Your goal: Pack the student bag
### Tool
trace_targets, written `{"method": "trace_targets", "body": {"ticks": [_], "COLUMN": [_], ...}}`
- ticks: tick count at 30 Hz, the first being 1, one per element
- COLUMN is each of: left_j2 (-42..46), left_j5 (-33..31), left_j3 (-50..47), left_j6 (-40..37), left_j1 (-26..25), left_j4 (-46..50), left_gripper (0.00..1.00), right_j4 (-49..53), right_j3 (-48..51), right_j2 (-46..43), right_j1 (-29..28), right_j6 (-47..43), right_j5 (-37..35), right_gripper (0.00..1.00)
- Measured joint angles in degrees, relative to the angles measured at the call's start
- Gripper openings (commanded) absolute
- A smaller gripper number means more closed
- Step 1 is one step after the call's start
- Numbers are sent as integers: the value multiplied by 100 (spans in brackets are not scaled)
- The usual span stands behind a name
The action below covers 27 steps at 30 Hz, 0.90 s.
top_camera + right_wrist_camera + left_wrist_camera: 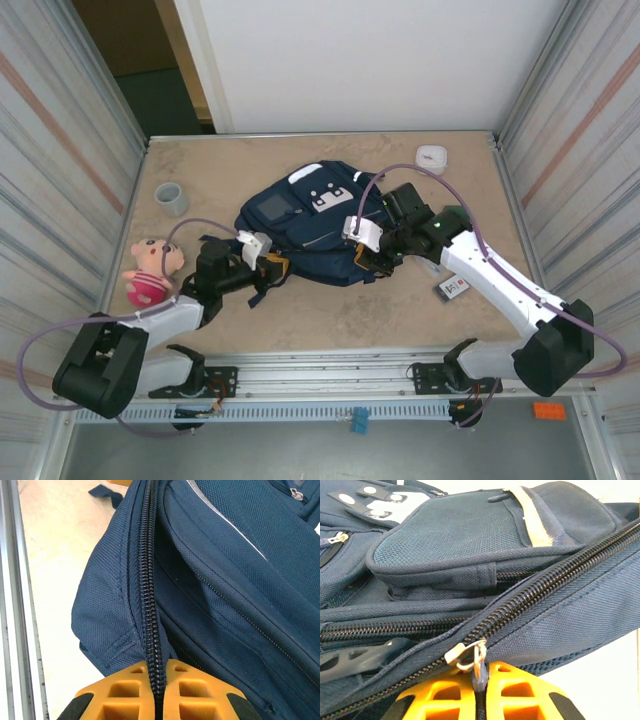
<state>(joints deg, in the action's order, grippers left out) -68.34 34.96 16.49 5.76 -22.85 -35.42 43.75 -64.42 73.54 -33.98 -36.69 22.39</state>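
The student bag [310, 225], a navy blue backpack, lies flat mid-table with its white-grey patches facing up. At the bag's near-left corner, my left gripper [274, 265] is shut on the zipper pull [478, 676]. Its yellow fingers [520, 690] pinch the small tab hanging from the pale slider [456, 655] on the main zipper [545, 582]. At the near-right edge of the bag, my right gripper [372, 257] is shut on the same black zipper band [152, 630]. The teeth run down between its yellow fingers [195, 690].
A pink plush toy [150, 270] lies at the left edge and a grey cup [171, 198] stands behind it. A small white object [432, 156] sits at the back right. A small card-like item [453, 288] lies under the right arm. Ribbed walls close both sides.
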Motion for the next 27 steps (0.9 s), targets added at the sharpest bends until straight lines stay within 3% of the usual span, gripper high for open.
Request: {"method": "trace_targets", "body": {"ticks": [6,16,17,19,21,27], "left_j2": [216,763,785,791,763,337], "left_j5": [157,328,260,28,-254,-848], "left_j3": [50,774,815,957,1113,1266], "left_j6": [2,-63,-63,-92,-136,-37], "left_j1": [-61,-1036,-1091,-1161,-1207,-1309], "left_j4": [514,2374,2549,2988,3405,3950], "left_gripper": [0,0,0,0,0,0], "right_j4": [-155,-1110,-1156,-1250,-1394,-1652], "right_j3": [26,573,586,590,590,787], "right_j2": [39,413,450,490,463,-11], "right_j1": [-70,-595,-619,-625,-520,365], "right_j6": [264,1246,1325,1574,2000,4664], "right_j5": [-229,-914,-914,-861,-678,-251], "right_gripper": [0,2,11,38,50,60]}}
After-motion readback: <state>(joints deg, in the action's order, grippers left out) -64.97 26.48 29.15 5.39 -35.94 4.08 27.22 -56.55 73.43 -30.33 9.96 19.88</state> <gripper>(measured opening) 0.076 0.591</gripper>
